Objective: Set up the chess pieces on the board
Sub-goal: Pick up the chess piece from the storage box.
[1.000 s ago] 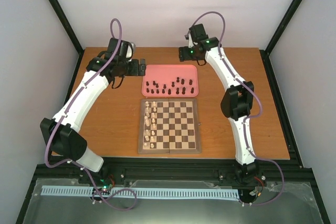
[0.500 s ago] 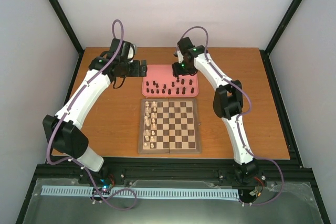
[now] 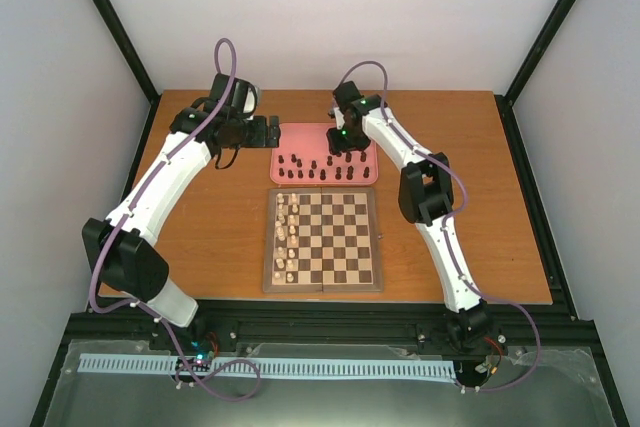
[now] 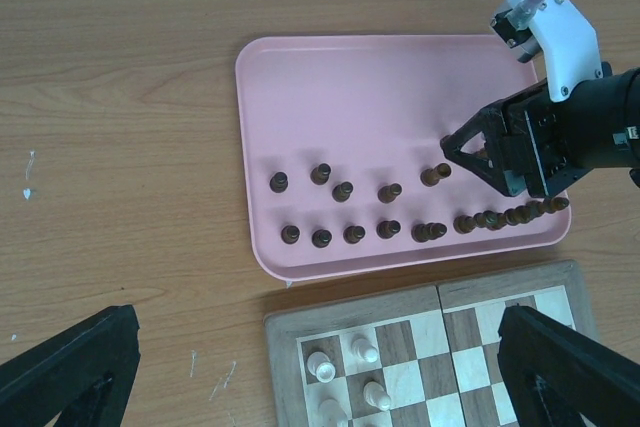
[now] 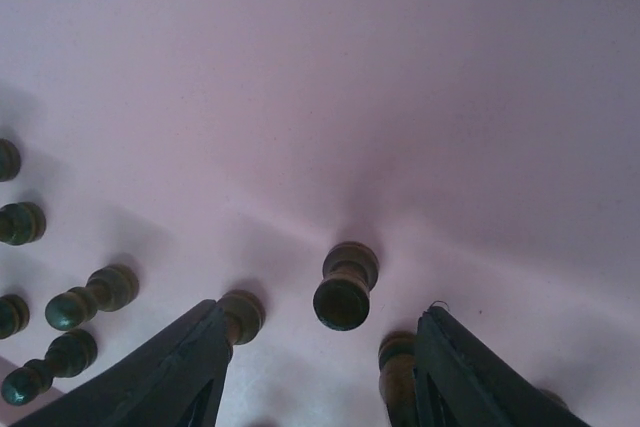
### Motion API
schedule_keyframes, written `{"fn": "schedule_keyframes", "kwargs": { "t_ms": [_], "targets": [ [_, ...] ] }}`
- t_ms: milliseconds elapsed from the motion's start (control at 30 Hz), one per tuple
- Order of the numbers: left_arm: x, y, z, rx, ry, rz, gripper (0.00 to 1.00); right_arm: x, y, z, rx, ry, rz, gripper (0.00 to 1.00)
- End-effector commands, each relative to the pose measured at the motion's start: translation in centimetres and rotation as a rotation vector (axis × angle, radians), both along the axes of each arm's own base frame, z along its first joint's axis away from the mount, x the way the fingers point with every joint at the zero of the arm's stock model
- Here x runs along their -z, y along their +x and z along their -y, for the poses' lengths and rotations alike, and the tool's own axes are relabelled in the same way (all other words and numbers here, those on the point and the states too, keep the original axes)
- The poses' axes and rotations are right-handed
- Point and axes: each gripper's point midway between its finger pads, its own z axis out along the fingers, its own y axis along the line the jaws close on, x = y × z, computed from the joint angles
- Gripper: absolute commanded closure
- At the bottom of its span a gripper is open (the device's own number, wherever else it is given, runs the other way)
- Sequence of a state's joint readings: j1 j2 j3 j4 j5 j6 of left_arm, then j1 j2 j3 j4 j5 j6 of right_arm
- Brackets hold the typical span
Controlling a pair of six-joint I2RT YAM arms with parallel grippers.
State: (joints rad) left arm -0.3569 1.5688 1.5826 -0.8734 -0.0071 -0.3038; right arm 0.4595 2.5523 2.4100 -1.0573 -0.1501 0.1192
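Note:
Several dark chess pieces (image 3: pixel 315 165) stand in the pink tray (image 3: pixel 300 135), seen closer in the left wrist view as two loose rows (image 4: pixel 343 190). My right gripper (image 3: pixel 343 143) is down in the tray's right part, open. One dark piece (image 5: pixel 345 287) stands between its fingers (image 5: pixel 200 367) with a gap on each side. Two more pieces (image 5: pixel 240 315) stand close by the fingers. The board (image 3: pixel 322 287) lies in front of the tray. My left gripper (image 4: pixel 320 367) hangs wide open above the tray's left near corner and holds nothing.
Cream-white pieces (image 3: pixel 287 232) fill the board's two left columns, and a few of these white pieces (image 4: pixel 322 365) show in the left wrist view. Bare wooden table (image 3: pixel 215 217) lies left and right of the board. Black frame posts stand at the table's corners.
My right arm has swung left and come down over the tray's right part, and its jaws have narrowed around one dark piece. The left arm has not moved.

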Motion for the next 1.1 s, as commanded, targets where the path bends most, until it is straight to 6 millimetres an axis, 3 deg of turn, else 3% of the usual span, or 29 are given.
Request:
{"fn": "schedule_keyframes", "kwargs": {
  "t_ms": [0, 200, 1067],
  "targets": [
    [-0.3, -0.4, 0.5, 0.016, -0.010, 0.000, 0.00, -0.4, 0.6, -0.7, -0.006, 0.004, 0.033, 0.48],
    [-0.3, -0.3, 0.5, 0.017, -0.006, 0.001, 0.00, -0.2, 1.7, -0.6, 0.000, -0.004, 0.069, 0.49],
    [0.5, 0.0, 0.4, 0.013, 0.013, -0.018, 0.00, 1.4, 2.3, 0.1, 0.021, -0.018, 0.053, 0.68]
  ]
}}
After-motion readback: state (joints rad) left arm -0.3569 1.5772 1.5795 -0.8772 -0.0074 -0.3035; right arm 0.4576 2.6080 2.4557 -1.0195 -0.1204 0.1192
